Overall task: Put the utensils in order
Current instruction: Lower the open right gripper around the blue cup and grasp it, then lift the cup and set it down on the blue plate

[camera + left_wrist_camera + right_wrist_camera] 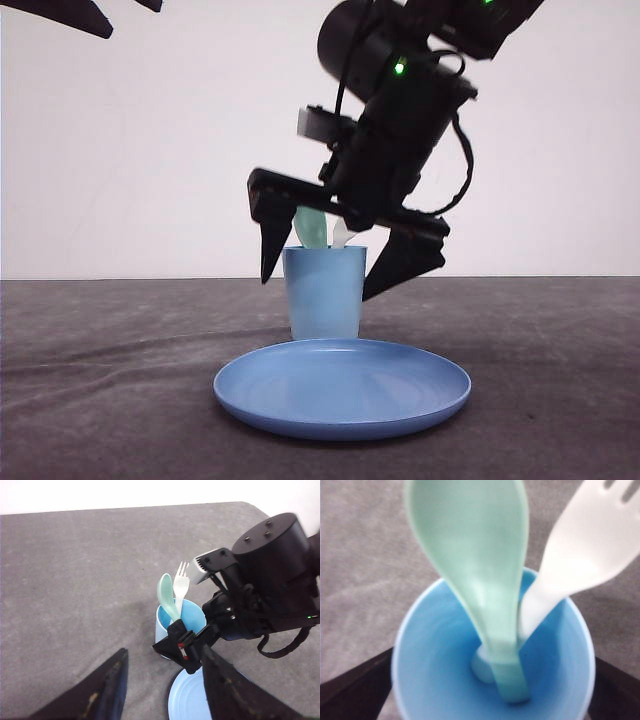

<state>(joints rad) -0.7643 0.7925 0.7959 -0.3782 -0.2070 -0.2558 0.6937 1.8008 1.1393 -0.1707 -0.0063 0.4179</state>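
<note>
**Fork and spoon both standing in the cup**

The mint-green spoon (475,575) and white fork (580,560) stand handles-down in the light blue cup (324,295), just past the blue plate (342,388) at twelve o'clock. Right gripper (350,270) straddles the cup, fingers wide, holding nothing. Left gripper (162,690) hangs spread, empty.

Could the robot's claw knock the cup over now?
Maybe. The right claw hangs open with one finger on each side of the light blue cup, so a sideways move could tip it. The spoon and fork stick up and could get bumped out.
</note>
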